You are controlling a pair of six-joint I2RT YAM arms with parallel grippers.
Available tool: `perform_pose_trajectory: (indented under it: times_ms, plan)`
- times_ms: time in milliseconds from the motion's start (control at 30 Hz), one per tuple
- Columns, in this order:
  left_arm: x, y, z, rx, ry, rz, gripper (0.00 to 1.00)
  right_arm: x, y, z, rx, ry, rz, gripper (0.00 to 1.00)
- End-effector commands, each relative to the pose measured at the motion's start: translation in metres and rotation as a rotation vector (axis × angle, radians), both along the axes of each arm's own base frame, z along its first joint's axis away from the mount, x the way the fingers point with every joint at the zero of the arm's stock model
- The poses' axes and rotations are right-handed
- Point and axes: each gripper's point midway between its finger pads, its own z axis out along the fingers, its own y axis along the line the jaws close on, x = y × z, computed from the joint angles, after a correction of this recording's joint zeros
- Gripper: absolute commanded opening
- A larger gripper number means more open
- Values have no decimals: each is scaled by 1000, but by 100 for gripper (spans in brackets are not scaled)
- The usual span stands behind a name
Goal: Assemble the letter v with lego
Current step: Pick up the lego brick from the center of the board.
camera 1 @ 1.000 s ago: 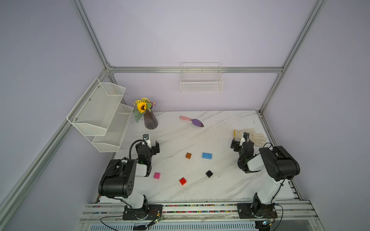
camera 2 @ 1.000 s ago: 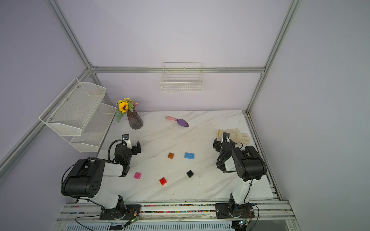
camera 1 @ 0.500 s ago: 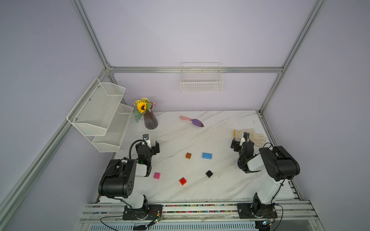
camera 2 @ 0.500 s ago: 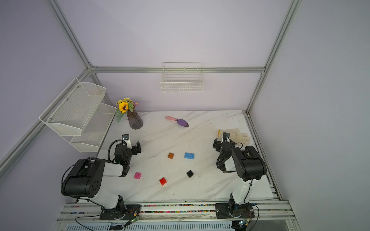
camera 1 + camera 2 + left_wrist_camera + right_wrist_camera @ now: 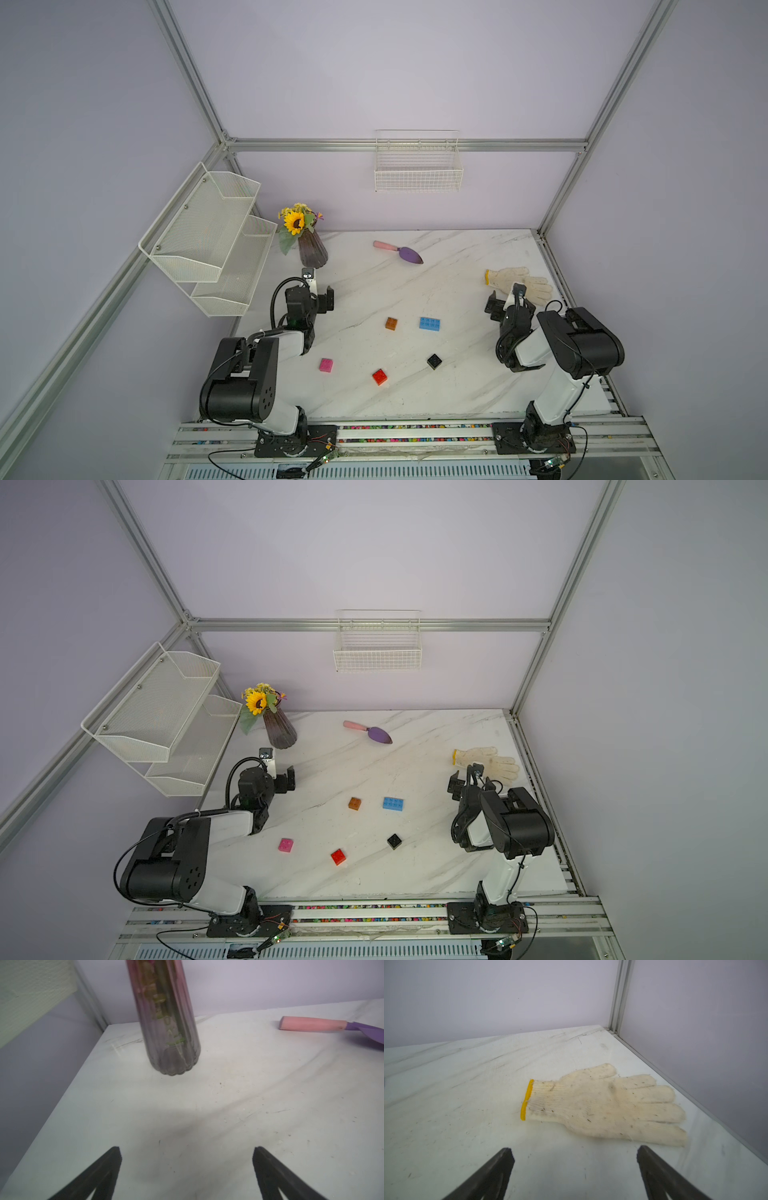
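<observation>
Plainly, none of the bricks is joined yet: on the marble table (image 5: 457,266) the orange-brown brick (image 5: 391,323) and light-blue brick (image 5: 429,323) lie near each other mid-table, while the pink brick (image 5: 326,365), red brick (image 5: 379,377) and black brick (image 5: 434,361) lie apart, nearer the arm bases. The left gripper (image 5: 186,1150), jaws spread wide and empty, faces the flower vase (image 5: 169,1022) close ahead, with the trowel (image 5: 399,252) farther back. The right gripper (image 5: 575,1150), likewise wide and empty, points at the white glove (image 5: 604,1103) near the table's right edge, and only bare marble separates each gripper from the bricks.
</observation>
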Motion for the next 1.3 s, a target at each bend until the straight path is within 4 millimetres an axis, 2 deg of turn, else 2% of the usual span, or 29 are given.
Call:
perform_pose_trajectory:
  times_ms: [0,133,200,267,300,367,400,567,667,867,1067,1267]
  plan:
    - [8,-51,26,9,100,-252,100,-12,9,68,-31,-224,-11,97]
    - [13,-109,56,-69,153,-439,100,-24,37,114,-47,-301,32,97]
    - [11,-141,66,-72,189,-522,100,-21,51,125,-35,-241,54,97]
    - [1,-183,66,-30,227,-648,100,-15,68,126,95,-101,128,97]
    - [-4,-200,64,1,244,-699,100,-15,72,130,138,-70,144,97]
    - [-16,-234,52,77,292,-801,100,-18,96,142,193,-21,275,97]
    - [-22,-247,47,95,313,-843,100,-21,101,144,231,-1,300,97]
    - [-49,-297,8,161,435,-1009,100,-42,106,157,357,87,328,97]
    - [-60,-317,-9,201,465,-1074,100,-51,110,160,411,137,340,97]
    - [-72,-342,-39,281,543,-1146,100,-56,120,167,444,176,384,97]
    - [-81,-357,-59,395,561,-1195,100,-58,123,162,461,198,398,97]
    - [-85,-366,-69,442,566,-1244,98,-60,148,145,548,313,479,97]
